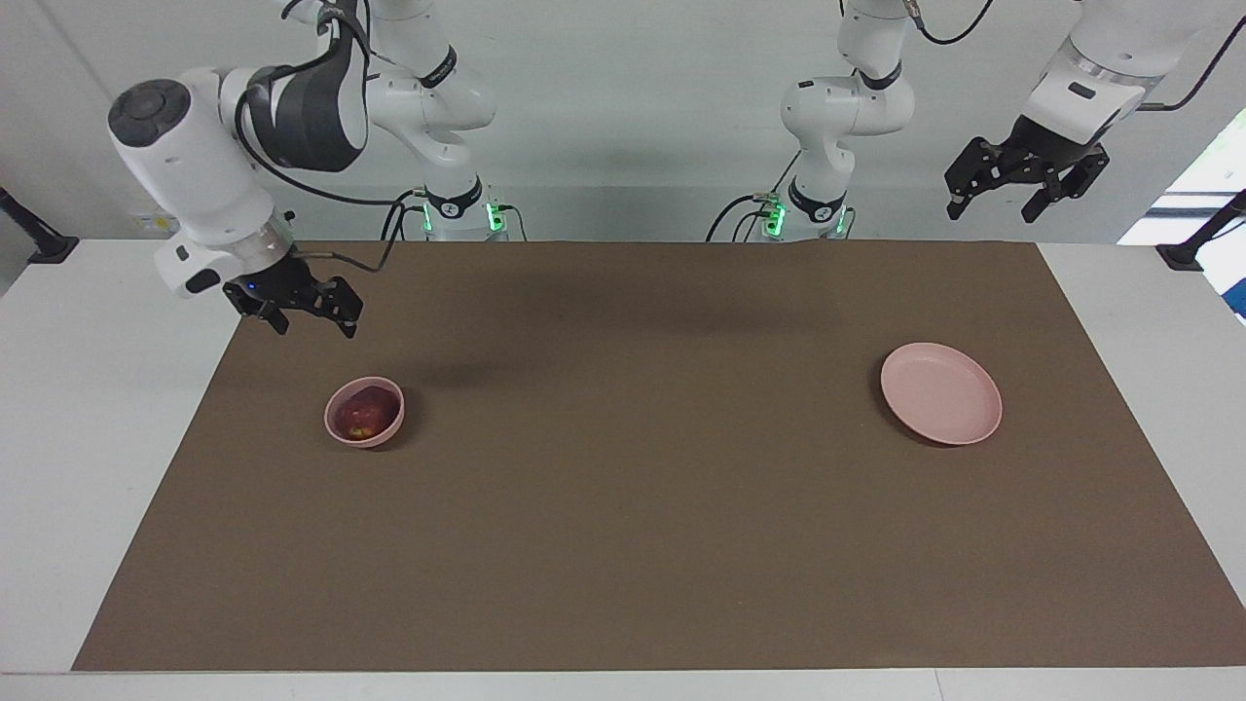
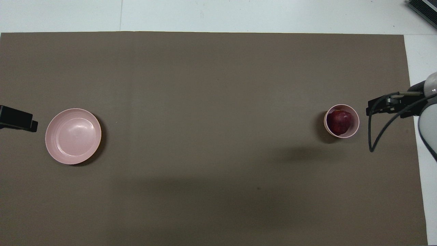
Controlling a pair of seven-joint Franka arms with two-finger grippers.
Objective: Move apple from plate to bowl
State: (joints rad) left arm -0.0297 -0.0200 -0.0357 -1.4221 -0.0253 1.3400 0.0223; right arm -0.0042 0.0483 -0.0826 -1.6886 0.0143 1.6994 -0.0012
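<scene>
1. Facing view: right claw hangs in the air with fingers spread apart, holding nothing, touching nothing. It is over the brown mat at the right arm's end of the table.
2. Facing view: bowl sits on the mat at the right arm's end; apple lies inside it, dark red with a yellowish patch showing. Right claw is clear of both.
3. Facing view: left claw is raised high at the left arm's end, fingers apart, empty; this arm waits.
4. Facing view: plate lies flat on the mat toward the left arm's end, well apart from the bowl, nothing on it. Open mat between plate and bowl, nothing in the way.
5. Overhead view: apple fills most of the bowl. Right claw shows just beside the bowl toward the table edge, with a black cable looping below it.
6. Overhead view: plate bare; only a dark tip of the left claw shows beside it at the frame edge.
</scene>
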